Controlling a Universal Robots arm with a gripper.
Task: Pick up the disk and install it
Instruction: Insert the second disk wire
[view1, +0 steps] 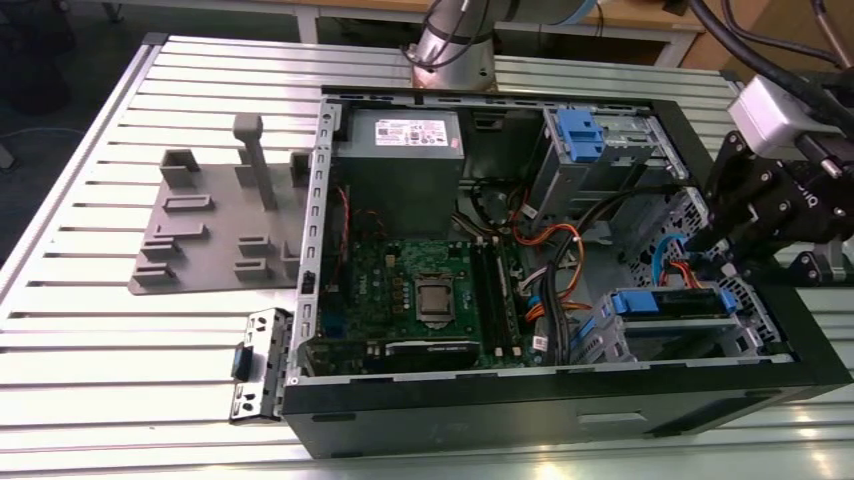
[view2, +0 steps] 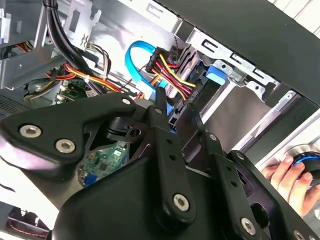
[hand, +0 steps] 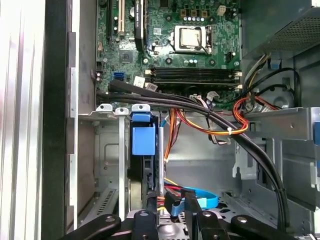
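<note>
The pincer (view1: 745, 252) hangs over the corner of the open case (view1: 561, 415) at the exterior view's right, just inside its black wall. It does not grip anything yet; in both wrist views its tip (hand: 171, 201) (view2: 175, 113) sits hard against a knot of cables (view2: 172, 65), red, yellow and blue.

The disk (view1: 674, 303) sits in the bay (view1: 638, 335) directly below the pincer, blue rails showing along its upper edge, so the work looks to be at the install stage rather than the pick-up. In the first wrist view the disk (hand: 145, 167) stands on edge between the bay's grey walls (hand: 107, 150), capped by a blue tab, with its long axis running from the pincer towards the green board (hand: 170, 55). In the exterior view that edge runs across the picture, along the case's near wall. The pincer is thus at the disk's cabled end, close to touching it, and in line with its length.

A person's hand (view2: 286, 176) rests outside the case wall in the second wrist view, well apart from the disk. The case lies on a slatted metal table (view1: 134, 350).
</note>
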